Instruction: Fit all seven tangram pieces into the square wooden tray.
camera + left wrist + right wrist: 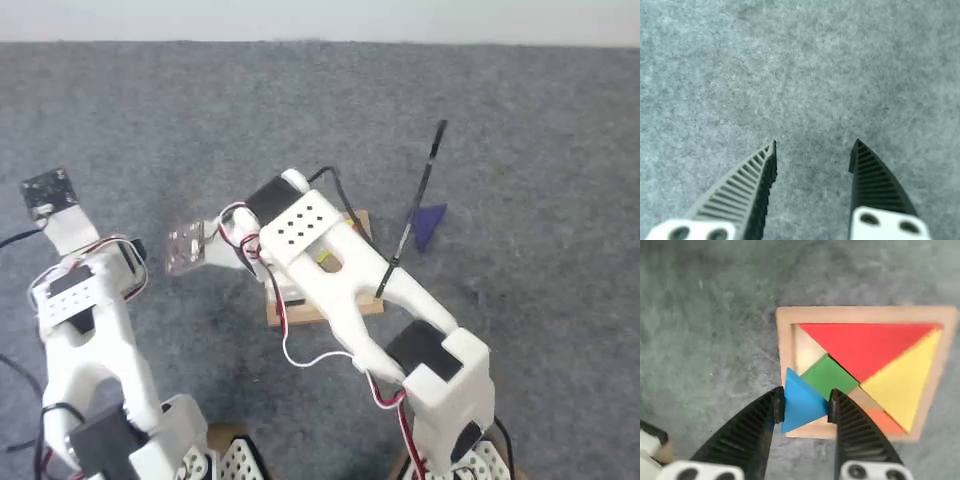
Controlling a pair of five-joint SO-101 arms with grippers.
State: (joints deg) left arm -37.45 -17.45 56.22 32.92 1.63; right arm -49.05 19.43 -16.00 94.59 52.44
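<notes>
The square wooden tray [860, 312] holds a large red triangle [865, 345], a yellow triangle [905, 380], a green square [827, 377] and an orange piece [885, 420]. My right gripper [806, 402] is shut on a blue triangle [800, 405], which hangs over the tray's rim beside the green square. Bare wood [807, 352] shows between the red triangle and the rim. From above, the right arm [320, 250] covers most of the tray [320, 312]. A dark purple piece [430, 222] lies on the carpet to the tray's right. My left gripper [812, 150] is open over bare carpet.
Grey carpet covers the whole table. A thin black cable [415, 205] rises from the right arm beside the purple piece. The left arm [80, 310] stands at the left, well apart from the tray.
</notes>
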